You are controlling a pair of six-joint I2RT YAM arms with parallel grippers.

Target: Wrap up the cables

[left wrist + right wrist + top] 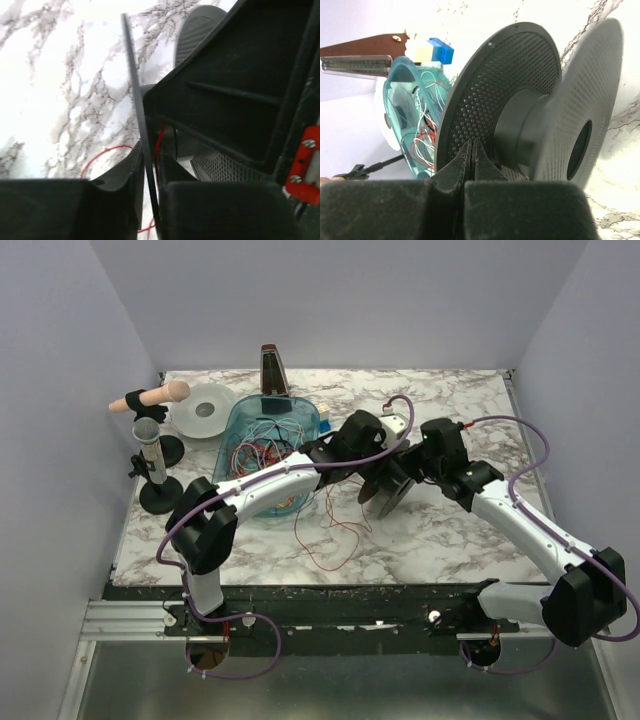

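Note:
The black spool (392, 488) stands on edge at the table's middle, between both grippers. My left gripper (372, 478) is shut on the thin rim of one spool flange (132, 85), seen edge-on between its fingers (125, 172). A red cable (107, 152) loops on the table beside it and runs up past the jaws. In the top view this red cable (335, 530) trails loosely in front of the spool. My right gripper (471, 150) is shut, its tips against the perforated flange (495, 90) near the hub (520, 130); I see nothing between them. It shows in the top view (415, 470).
A teal basket (235, 430) holding several tangled red and white cables (262, 452) sits left of the spool and shows in the right wrist view (400, 95). Behind are a brown metronome (272, 370), a white disc (205, 410), a blue-white block (435, 50) and a black stand (153, 497).

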